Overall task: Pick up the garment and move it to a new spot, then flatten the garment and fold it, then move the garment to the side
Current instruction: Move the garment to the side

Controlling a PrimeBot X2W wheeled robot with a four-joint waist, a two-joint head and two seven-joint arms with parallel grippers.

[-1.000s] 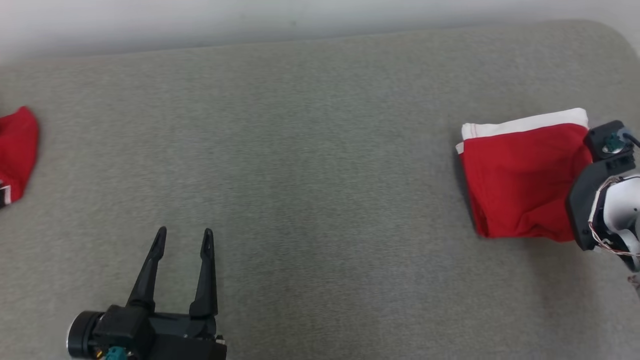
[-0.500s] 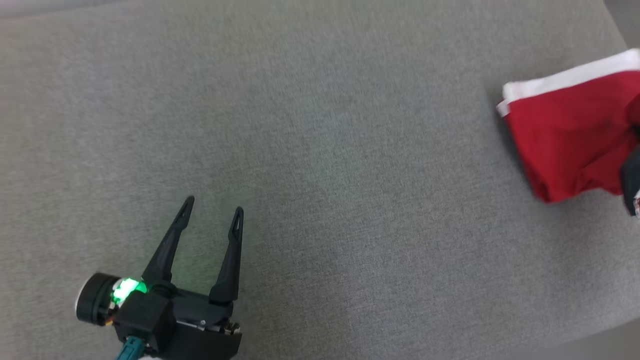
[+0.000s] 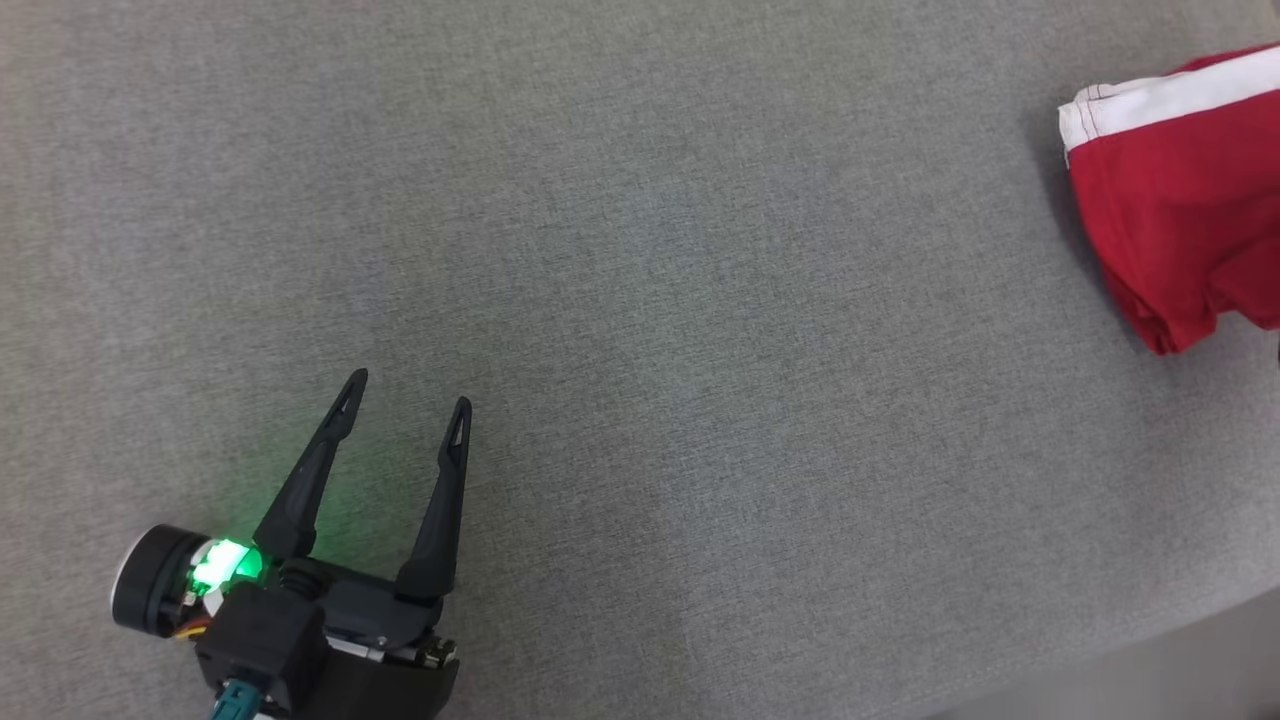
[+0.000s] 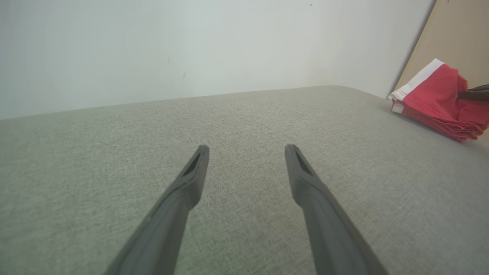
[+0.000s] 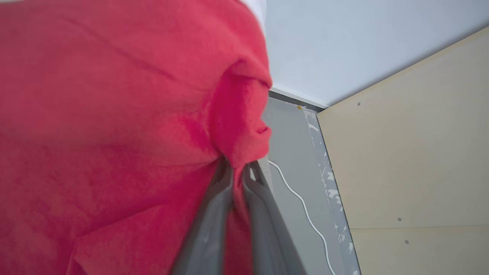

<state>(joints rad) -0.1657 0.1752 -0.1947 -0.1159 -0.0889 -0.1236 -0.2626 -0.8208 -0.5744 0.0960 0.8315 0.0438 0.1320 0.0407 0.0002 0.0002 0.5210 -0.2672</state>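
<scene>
Pinching the folded red garment (image 3: 1170, 200) at 2 o'clock on the grey cushion (image 3: 640, 300), the right gripper (image 5: 237, 168) looked mid move-to-side; left gripper (image 3: 408, 390) sat spread, empty, at 7. Next it'd need lowering and letting go.

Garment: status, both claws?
Left claw open, empty, over grey surface. Right claw shut on folded red garment, near surface's right edge. White cable on floor beyond, not touching.
</scene>
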